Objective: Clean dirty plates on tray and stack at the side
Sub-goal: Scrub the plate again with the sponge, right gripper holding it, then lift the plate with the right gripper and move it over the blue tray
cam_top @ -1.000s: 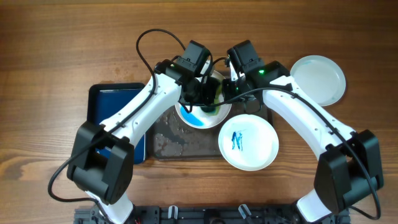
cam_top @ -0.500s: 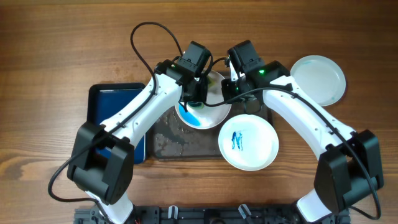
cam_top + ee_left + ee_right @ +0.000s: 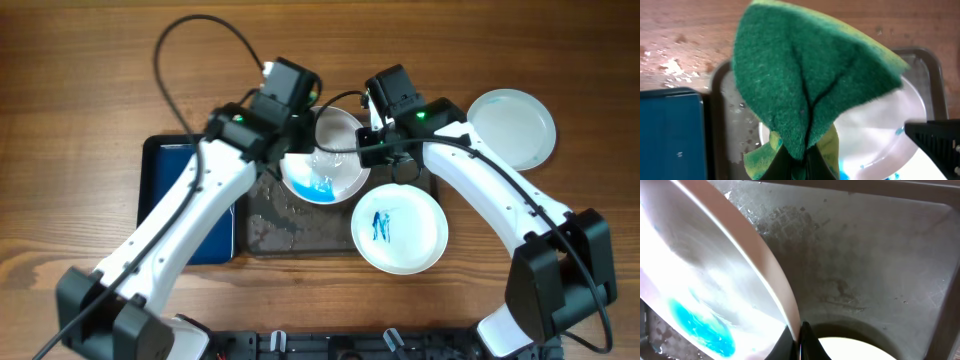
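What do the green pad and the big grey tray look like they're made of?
Green pad with yellow backing: likely foam sponge with a fibrous scouring face; fuzzy, matte, creased where pinched. Dark grey rectangular tray: plastic or coated metal, unclear; dull, scuffed, water-spotted surface.

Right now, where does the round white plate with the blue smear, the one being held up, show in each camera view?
Overhead: round white plate with the blue smear, centre, slightly above the middle.
Left wrist: lower right, partly behind the green sponge.
Right wrist: left half, tilted, rim pinched by the right hand.
Shared landmark: the dark grey rectangular tray, seen in all three.
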Motion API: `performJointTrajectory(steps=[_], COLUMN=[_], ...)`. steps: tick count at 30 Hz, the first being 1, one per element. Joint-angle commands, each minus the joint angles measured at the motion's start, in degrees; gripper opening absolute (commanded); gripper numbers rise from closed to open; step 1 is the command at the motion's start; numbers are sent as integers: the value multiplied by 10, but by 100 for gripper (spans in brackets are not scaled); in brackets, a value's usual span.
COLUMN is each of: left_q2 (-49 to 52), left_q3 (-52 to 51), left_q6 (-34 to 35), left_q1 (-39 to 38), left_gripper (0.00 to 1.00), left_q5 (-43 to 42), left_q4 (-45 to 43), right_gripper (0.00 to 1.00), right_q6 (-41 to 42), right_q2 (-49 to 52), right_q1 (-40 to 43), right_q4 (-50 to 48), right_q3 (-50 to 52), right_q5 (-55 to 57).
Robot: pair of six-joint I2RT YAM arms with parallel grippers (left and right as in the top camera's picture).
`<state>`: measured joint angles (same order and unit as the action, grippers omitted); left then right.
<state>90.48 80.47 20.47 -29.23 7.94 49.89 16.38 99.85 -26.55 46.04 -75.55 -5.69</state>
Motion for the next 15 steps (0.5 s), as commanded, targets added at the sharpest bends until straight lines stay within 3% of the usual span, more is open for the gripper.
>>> performJointTrajectory(steps=[1,15], left_q2=[-23,-31], left_q3=[10,10], left_q6=[28,31], left_q1=[42,292], left_gripper=[4,4], left_q5=[19,5], left_q4=[23,93], right_gripper=[5,5], right_q6=[-1,3], right_q2=[-15,-14], right_q1=[0,0], right_q4=[-1,24], right_q3=[-15,-15], right_q5=[-21,-17])
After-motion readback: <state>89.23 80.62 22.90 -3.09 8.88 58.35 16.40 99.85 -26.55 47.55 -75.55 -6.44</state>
